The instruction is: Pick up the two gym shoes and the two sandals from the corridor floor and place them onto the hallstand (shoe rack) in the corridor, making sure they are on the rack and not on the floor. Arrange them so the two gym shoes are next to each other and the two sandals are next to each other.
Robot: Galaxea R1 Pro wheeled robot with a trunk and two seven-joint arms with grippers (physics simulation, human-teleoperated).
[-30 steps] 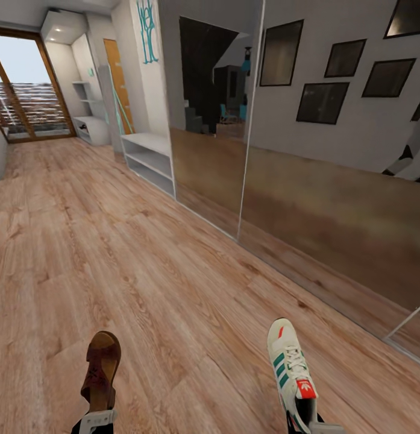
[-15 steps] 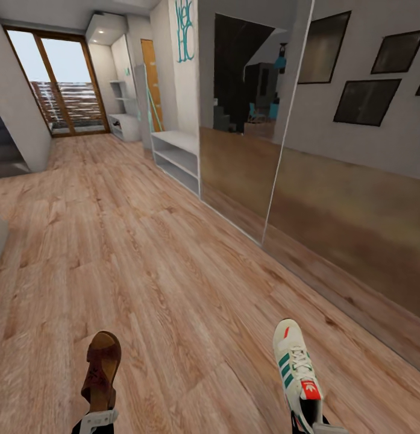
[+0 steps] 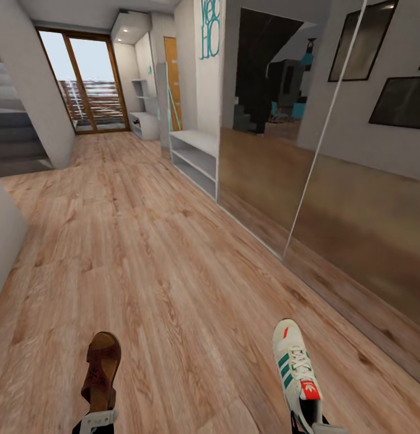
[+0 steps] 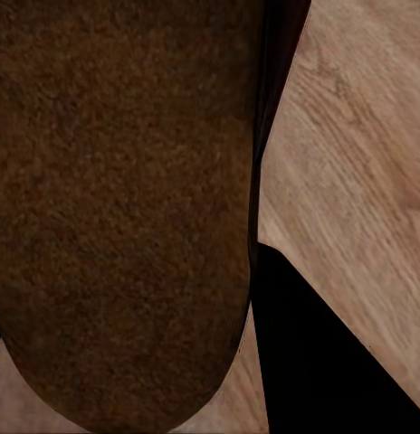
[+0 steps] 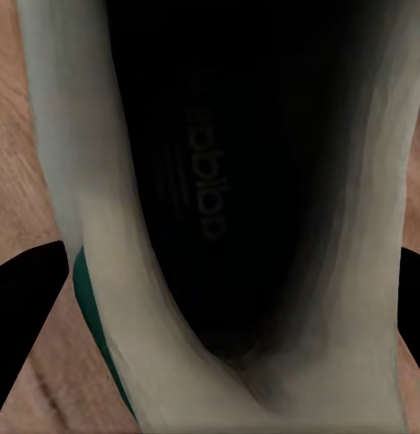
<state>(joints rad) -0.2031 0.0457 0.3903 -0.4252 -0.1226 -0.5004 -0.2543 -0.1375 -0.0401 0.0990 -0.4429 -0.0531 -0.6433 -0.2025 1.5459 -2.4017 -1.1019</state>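
At the bottom of the head view my left gripper [image 3: 96, 418] is shut on the heel of a dark brown sandal [image 3: 102, 370], held toe-forward above the corridor floor [image 3: 173, 271]. Its brown footbed [image 4: 119, 208] shows close up in the left wrist view. My right gripper [image 3: 312, 424] is shut on the heel of a cream gym shoe [image 3: 294, 369] with green stripes and a red tongue. Close in the right wrist view, the shoe's dark inside [image 5: 219, 181] faces the camera. The hallstand [image 3: 143, 125], with staggered wall shelves above it, stands far down the corridor beside the glass door.
A plain low white open bench [image 3: 196, 158] stands against the right wall, closer than the hallstand. Mirrored wardrobe doors [image 3: 330, 199] run along the right side. A grey wall corner [image 3: 5, 235] juts in at the left, with stairs [image 3: 17, 144] behind it.
The whole head view has shifted: the corridor, bench and door now sit further right and the left wall has come into view. Sandal and gym shoe stay held in the same spots.
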